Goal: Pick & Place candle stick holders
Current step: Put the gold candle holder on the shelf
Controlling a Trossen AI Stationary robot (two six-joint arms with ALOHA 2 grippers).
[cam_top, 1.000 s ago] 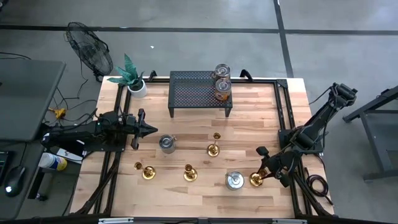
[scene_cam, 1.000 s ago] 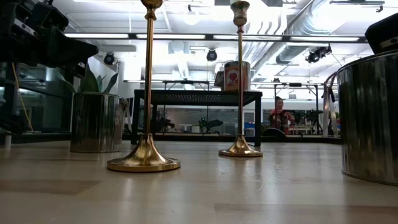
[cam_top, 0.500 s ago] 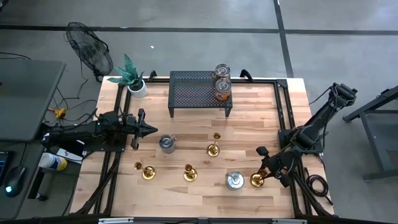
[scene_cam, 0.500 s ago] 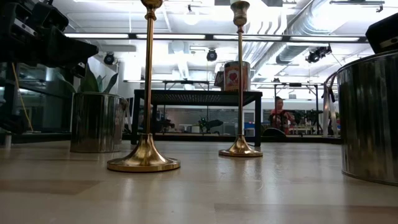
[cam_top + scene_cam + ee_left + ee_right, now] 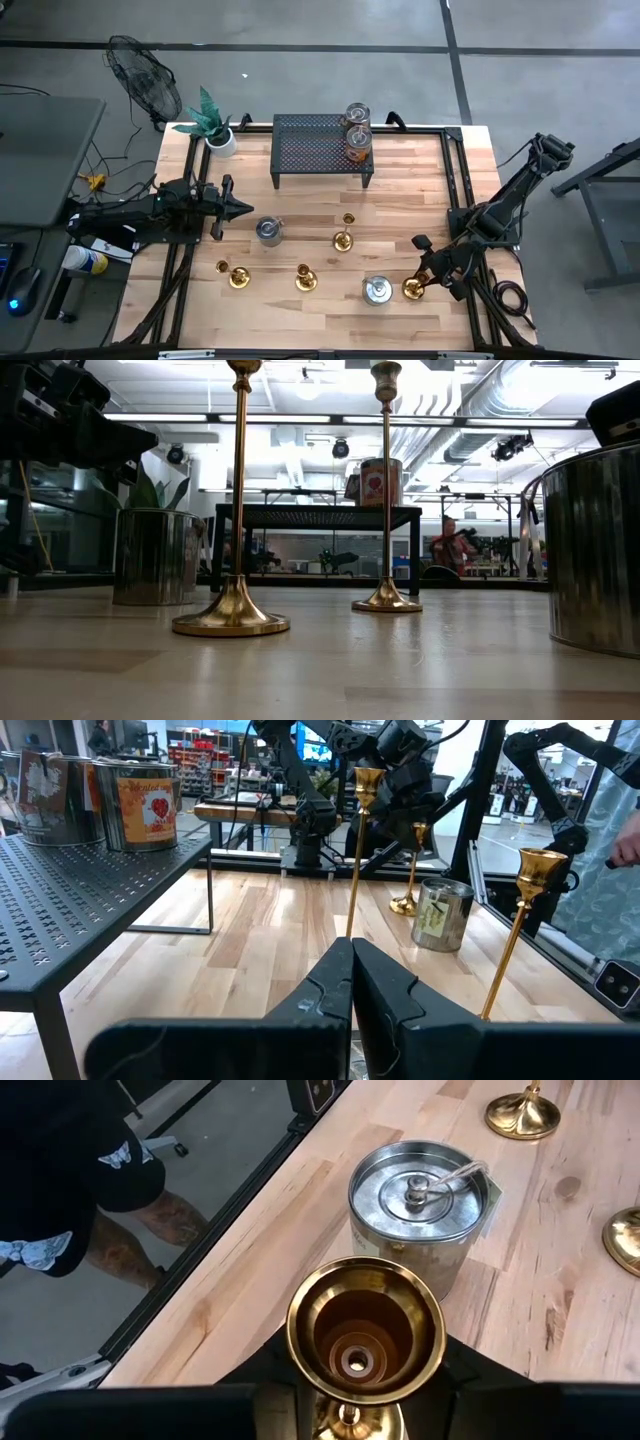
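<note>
Pincer right [image 5: 425, 282] closing tighter on your holder [image 5: 365, 1327], tin [image 5: 423, 1210] just beyond; left pincer [image 5: 352, 990] together, waiting.

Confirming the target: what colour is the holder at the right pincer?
Shiny gold holder, clearest in the right wrist view.

The bench [image 5: 400, 185] has open wood between the black rack [image 5: 320, 150] and the right frame. The front row is crowded: three candle stick holders [image 5: 305, 279] stand spaced along it, with a lidded tin [image 5: 377, 290] just beside the right claw [image 5: 422, 285]. Another tin [image 5: 268, 231] stands just ahead of the left claw [image 5: 240, 208]
</note>
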